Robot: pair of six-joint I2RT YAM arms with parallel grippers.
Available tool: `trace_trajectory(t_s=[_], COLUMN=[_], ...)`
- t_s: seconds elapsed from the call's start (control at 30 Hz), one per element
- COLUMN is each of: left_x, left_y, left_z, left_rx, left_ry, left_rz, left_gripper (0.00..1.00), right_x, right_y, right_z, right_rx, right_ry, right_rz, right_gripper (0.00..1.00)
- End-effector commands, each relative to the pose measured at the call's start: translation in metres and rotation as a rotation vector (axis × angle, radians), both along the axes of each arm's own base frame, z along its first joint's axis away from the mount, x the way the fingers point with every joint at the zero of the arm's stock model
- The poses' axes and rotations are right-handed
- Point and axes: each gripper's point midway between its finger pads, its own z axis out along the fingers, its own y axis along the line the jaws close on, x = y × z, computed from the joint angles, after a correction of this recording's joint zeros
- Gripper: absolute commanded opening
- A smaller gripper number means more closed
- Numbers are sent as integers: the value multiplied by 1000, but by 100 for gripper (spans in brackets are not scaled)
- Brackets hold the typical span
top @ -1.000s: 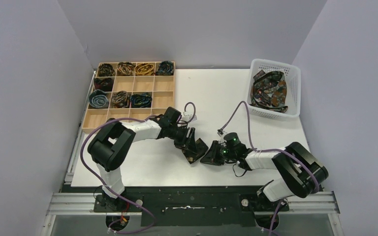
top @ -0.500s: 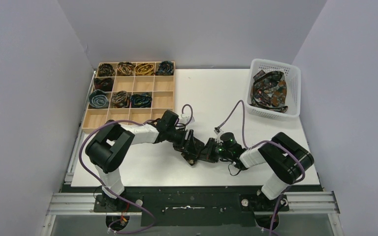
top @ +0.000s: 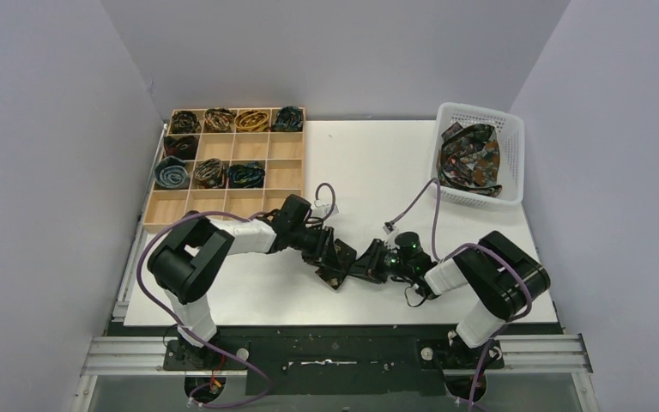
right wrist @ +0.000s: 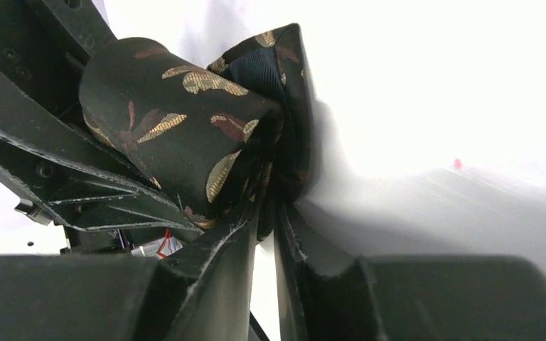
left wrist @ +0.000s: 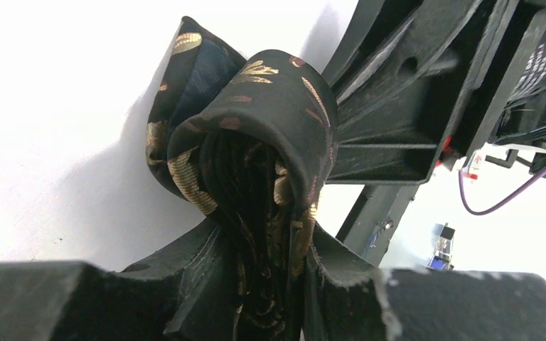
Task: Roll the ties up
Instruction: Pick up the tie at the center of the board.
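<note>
A tie [top: 337, 276], dark with gold and brown leaf prints, is rolled into a coil near the table's front middle. In the left wrist view the coil [left wrist: 256, 106] bulges above my left gripper [left wrist: 266, 256], which is shut with the roll's layers squeezed between its fingers. From the opposite side, my right gripper [right wrist: 270, 213] pinches the outer fold of the same tie [right wrist: 170, 121] at its fingertips, the jaws nearly together. From above, the left gripper [top: 330, 259] and right gripper [top: 365, 262] meet tip to tip over the tie.
A wooden compartment tray [top: 165, 211] at the back left holds several rolled ties [top: 220, 118]. A white basket [top: 480, 112] at the back right holds a heap of loose ties [top: 470, 159]. Purple cables arch above both wrists.
My right gripper has stayed close to the left gripper, at the tie's edge. The left gripper's jaws have narrowed onto the coil.
</note>
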Motion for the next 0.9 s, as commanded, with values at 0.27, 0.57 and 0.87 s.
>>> trace_trajectory(t_s=[0.27, 0.57, 0.87], left_x=[21, 30, 54], left_y=[2, 10, 32], left_z=[41, 54, 80], left_rx=[-84, -77, -28], left_ry=[-72, -96, -162], left_rz=[49, 73, 158], left_gripper=[14, 14, 11], right_x=[14, 14, 23], right_y=[-62, -57, -46], right_z=[7, 24, 24], right_rx=[-260, -213, -168], right_ry=[-61, -100, -80], right_rz=[-130, -94, -96], right_gripper=[31, 38, 36])
